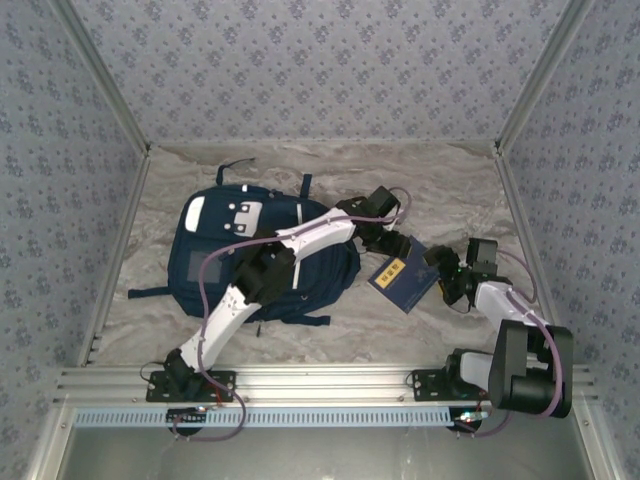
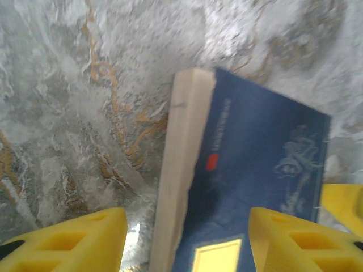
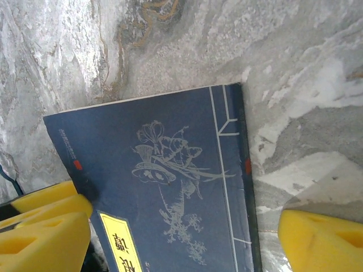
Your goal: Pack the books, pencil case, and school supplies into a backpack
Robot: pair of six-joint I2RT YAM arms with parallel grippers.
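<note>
Navy book [image 1: 405, 282], yellow label [image 3: 122, 243] cut off, left pincer [image 2: 184, 226] and right pincer [image 3: 184, 221] wide astride it

The navy book [image 3: 164, 187] has a matt cover with a faint silvery line print, perhaps cloth-textured paper. Its page edge is pale, raw paper. The desk [image 2: 68, 113] wears a smooth marble-patterned sheet. The fingers [image 2: 79, 241] are matt yellow plastic. The backpack [image 1: 320, 275] is navy fabric.

Grey marbled table [image 1: 440, 190], navy backpack [image 1: 200, 262] and a navy book [image 1: 402, 276] on it
</note>
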